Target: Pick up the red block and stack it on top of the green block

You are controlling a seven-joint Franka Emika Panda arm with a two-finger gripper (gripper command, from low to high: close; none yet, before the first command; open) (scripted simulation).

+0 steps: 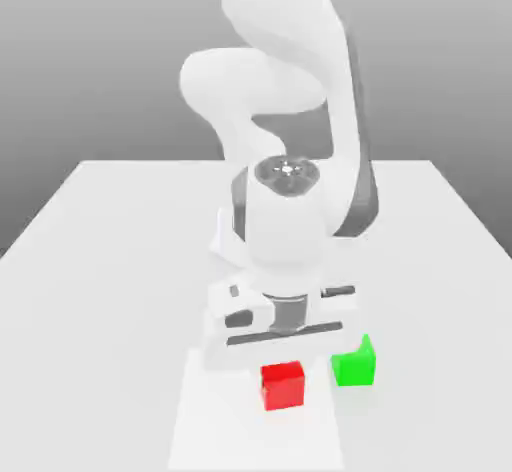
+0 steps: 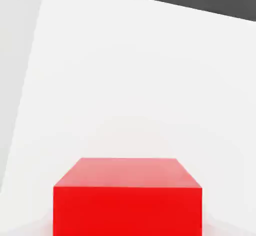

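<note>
The red block [image 1: 283, 385] rests on the white table near its front edge, and it looms close in the hand view [image 2: 127, 197]. The green block [image 1: 354, 363] sits just off to the exterior view's right of the red one, a small gap apart and slightly farther back. My gripper [image 1: 281, 345] hangs low over the table, directly behind and above the red block. The white hand body hides the spot where it meets the block.
The white arm [image 1: 285, 160] rises behind the blocks and covers the table's middle. A brighter rectangular patch [image 1: 210, 430] lies under the red block at the front. The table top [image 1: 100, 260] stretches out on both sides.
</note>
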